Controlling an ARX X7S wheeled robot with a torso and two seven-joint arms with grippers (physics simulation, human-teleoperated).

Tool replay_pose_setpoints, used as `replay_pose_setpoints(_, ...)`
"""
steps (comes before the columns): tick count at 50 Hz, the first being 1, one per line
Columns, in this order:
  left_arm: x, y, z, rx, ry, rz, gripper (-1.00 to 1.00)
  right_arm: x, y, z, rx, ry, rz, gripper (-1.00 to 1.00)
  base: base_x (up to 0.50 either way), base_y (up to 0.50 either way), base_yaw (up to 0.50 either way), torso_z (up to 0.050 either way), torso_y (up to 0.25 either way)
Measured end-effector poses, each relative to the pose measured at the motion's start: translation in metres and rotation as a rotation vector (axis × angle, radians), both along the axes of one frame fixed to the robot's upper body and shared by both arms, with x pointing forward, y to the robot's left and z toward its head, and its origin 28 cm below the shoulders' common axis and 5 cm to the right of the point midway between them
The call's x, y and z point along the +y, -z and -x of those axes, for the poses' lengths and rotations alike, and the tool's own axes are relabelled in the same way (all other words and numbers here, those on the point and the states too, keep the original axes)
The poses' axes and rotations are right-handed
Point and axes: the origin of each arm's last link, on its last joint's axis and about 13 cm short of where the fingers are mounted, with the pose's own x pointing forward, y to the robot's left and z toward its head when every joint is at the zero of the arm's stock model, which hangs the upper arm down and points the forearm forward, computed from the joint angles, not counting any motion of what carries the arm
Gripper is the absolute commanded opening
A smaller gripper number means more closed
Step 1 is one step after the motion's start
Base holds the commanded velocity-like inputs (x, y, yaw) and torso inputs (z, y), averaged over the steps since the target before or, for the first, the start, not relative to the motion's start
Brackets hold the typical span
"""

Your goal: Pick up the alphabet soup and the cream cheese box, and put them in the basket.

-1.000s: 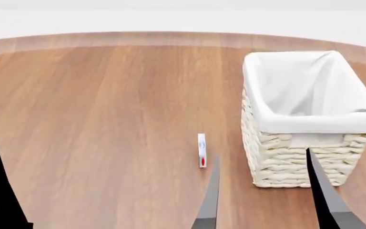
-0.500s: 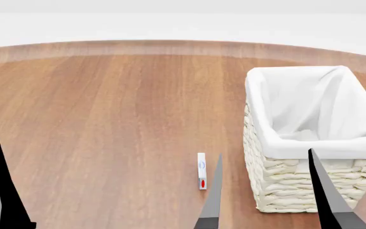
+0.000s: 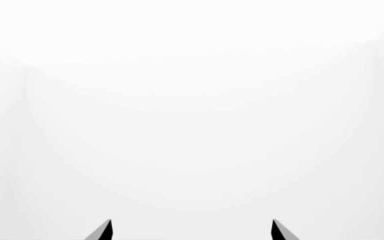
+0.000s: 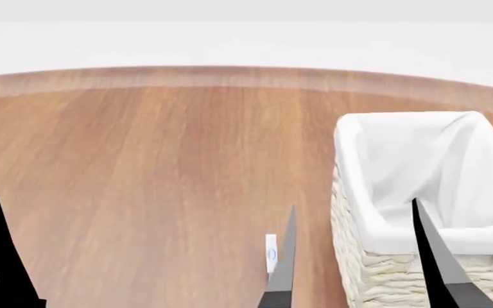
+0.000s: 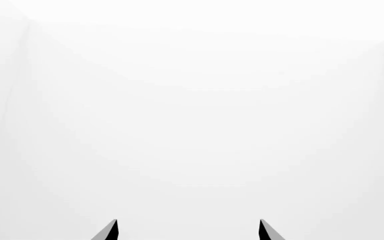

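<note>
A wooden table point(image 4: 144, 179) fills the head view, its far curved edge lower in the frame than a second ago. The basket point(image 4: 375, 282), cream wicker with a white liner point(image 4: 418, 167), stands at the right and sits lower in view than before; what shows of its inside is only cloth. The right gripper point(image 4: 354, 256) has its two dark fingers spread wide, one at each side of the basket's near left corner. The left gripper point(image 3: 192, 230) shows parted tips against plain white. The box point(image 4: 271, 253), thin and white, lies just left of the basket, partly behind a right finger point(image 4: 282, 256).
</note>
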Motion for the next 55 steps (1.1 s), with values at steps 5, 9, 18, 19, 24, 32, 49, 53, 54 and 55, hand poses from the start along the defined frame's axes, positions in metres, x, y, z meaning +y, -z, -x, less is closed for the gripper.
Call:
replay_pose_setpoints(5,0.0003,0.0,-0.0001,0.002,0.004,0.008,1.0,0.0001,-0.0003,-0.0001,0.0,-0.001,0.0,1.0,0.2,0.0,0.0,0.0,0.002)
replay_pose_setpoints(9,0.0006,0.0001,-0.0002,0.003,0.005,0.01,1.0,0.0002,-0.0005,0.0,-0.003,-0.002,-0.003,1.0,0.13,0.0,0.0,0.0,0.0)
replay_pose_setpoints(18,0.0003,0.0009,0.0001,0.005,0.003,0.005,1.0,-0.0001,-0.0002,0.0005,-0.003,0.001,-0.006,1.0,0.06,0.0,0.0,0.0,0.0)
replay_pose_setpoints(19,0.0002,0.0011,0.0001,0.005,0.003,0.003,1.0,-0.0001,-0.0002,0.0006,-0.003,0.001,-0.006,1.0,0.03,0.0,0.0,0.0,-0.086)
replay_pose_setpoints(24,-0.0004,0.0014,0.0002,0.007,0.0,-0.007,1.0,-0.0004,-0.0001,0.001,-0.005,0.002,-0.008,1.0,0.02,0.0,0.0,0.0,-0.166)
replay_pose_setpoints(32,-0.001,0.0023,0.0,0.012,-0.003,-0.016,1.0,-0.0006,0.0,0.0015,-0.006,0.003,-0.009,1.0,0.02,0.0,0.0,0.0,-0.24)
replay_pose_setpoints(49,-0.001,0.0035,-0.0006,0.017,-0.009,-0.021,1.0,-0.0004,0.0008,0.001,-0.003,0.001,-0.011,1.0,0.02,0.0,0.0,0.0,-0.25)
replay_pose_setpoints(53,-0.001,0.0034,-0.0007,0.017,-0.009,-0.021,1.0,-0.0004,0.0009,0.0008,-0.003,0.002,-0.013,1.0,0.02,0.0,0.0,0.0,-0.25)
replay_pose_setpoints(54,-0.0011,0.0034,-0.0008,0.018,-0.009,-0.021,1.0,-0.0004,0.001,0.0008,-0.003,0.001,-0.013,1.0,0.02,0.0,0.0,0.0,-0.25)
replay_pose_setpoints(55,-0.0011,0.0034,-0.0008,0.018,-0.009,-0.021,1.0,-0.0004,0.001,0.0007,-0.003,0.001,-0.013,1.0,0.02,0.0,0.0,0.0,-0.25)
